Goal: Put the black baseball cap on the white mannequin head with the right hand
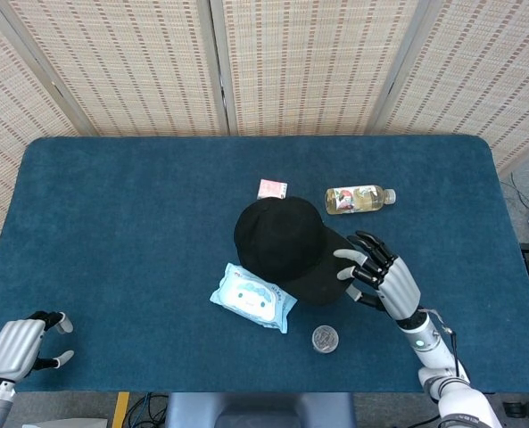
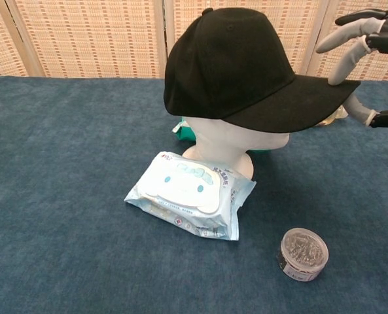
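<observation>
We see matt black cloth on the cap point(image 2: 233, 72), smooth white mannequin head point(image 2: 236, 140), and napped blue cloth surface point(image 2: 63, 196).
</observation>
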Tool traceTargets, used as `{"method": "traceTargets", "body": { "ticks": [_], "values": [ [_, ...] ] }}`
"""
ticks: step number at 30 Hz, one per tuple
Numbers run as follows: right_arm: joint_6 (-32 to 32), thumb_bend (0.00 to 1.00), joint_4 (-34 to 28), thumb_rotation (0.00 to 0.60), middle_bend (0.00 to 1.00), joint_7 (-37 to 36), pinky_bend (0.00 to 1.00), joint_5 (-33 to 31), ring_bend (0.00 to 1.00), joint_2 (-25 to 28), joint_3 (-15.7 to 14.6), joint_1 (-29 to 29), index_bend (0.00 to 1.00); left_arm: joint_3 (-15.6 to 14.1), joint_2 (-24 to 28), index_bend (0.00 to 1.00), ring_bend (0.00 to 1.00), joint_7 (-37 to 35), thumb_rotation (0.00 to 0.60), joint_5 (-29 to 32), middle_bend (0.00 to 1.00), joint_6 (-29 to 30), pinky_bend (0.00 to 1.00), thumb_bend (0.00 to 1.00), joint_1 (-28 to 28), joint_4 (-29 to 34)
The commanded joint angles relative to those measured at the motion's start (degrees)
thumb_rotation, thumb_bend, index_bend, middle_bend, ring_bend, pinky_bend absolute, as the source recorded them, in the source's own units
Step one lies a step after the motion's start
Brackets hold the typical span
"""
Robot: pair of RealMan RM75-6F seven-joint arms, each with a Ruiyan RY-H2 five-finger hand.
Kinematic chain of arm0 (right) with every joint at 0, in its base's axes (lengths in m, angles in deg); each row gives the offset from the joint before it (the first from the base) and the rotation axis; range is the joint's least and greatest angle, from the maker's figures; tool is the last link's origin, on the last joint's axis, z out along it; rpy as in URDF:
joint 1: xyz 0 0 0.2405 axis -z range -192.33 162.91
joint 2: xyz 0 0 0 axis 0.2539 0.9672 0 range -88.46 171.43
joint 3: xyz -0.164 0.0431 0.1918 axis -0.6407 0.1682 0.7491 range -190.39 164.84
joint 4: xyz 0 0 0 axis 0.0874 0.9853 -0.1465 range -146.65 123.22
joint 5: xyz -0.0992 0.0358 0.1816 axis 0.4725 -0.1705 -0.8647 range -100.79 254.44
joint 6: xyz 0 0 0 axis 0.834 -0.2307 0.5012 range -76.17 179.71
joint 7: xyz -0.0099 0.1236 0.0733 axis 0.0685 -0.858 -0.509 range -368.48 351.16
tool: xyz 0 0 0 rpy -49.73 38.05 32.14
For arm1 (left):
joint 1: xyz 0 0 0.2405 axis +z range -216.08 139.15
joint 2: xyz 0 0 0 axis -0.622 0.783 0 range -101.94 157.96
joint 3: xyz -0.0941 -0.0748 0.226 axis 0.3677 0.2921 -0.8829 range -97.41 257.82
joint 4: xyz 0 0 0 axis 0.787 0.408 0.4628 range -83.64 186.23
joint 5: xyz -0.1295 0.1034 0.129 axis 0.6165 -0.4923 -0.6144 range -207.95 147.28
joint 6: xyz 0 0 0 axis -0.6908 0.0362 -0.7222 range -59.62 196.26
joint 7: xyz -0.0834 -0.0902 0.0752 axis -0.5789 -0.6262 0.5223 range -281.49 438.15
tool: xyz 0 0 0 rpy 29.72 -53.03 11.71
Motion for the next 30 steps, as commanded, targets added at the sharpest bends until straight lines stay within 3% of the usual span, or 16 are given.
{"method": "traceTargets", "body": {
  "ticks": [1, 5, 9, 15, 18, 30],
  "values": [
    [0.5, 0.46, 0.1, 0.6, 0.32, 0.2, 0.14, 0.1, 0.15, 0.0, -0.2, 0.2, 0.53, 0.0, 0.0, 0.5, 0.4, 0.0, 0.6, 0.0, 0.51, 0.0, 0.68, 0.13, 0.0, 0.0],
    [1.8, 0.44, 0.2, 0.6, 0.31, 0.8, 0.14, 0.2, 0.14, 0.0, -0.4, 0.3, 0.41, 0.0, 0.0, 0.5, 0.4, 0.0, 0.6, 0.0, 0.51, -0.1, 0.68, 0.13, 0.0, 0.0],
    [3.1, 0.35, 0.2, 0.6, 0.28, 1.6, 0.12, 0.1, 0.12, 0.1, -0.4, 0.5, 0.24, 0.0, 0.0, 0.5, 0.4, 0.0, 0.6, 0.0, 0.51, 0.0, 0.68, 0.13, 0.0, 0.1],
    [4.7, 0.05, 0.0, 0.6, 0.22, 3.5, 0.12, 0.4, 0.07, 0.6, -0.9, 0.8, 0.01, -0.1, 0.1, 0.5, 0.4, 0.0, 0.6, 0.0, 0.51, 0.0, 0.68, 0.13, 0.0, 0.0],
    [5.0, 0.0, -0.3, 0.6, 0.18, 4.6, 0.11, 0.6, 0.04, 1.0, -1.1, 0.8, 0.0, 0.0, 0.1, 0.5, 0.4, 0.0, 0.6, 0.0, 0.51, 0.1, 0.68, 0.13, 0.0, 0.1],
    [1.5, 0.0, -6.5, 0.6, 0.14, 10.8, 0.1, 2.0, 0.01, 6.4, -1.7, 1.3, 0.0, 0.0, 0.2, 0.5, 0.4, 0.2, 0.6, -0.3, 0.51, 0.6, 0.68, 0.13, 0.1, 0.3]
  ]
}}
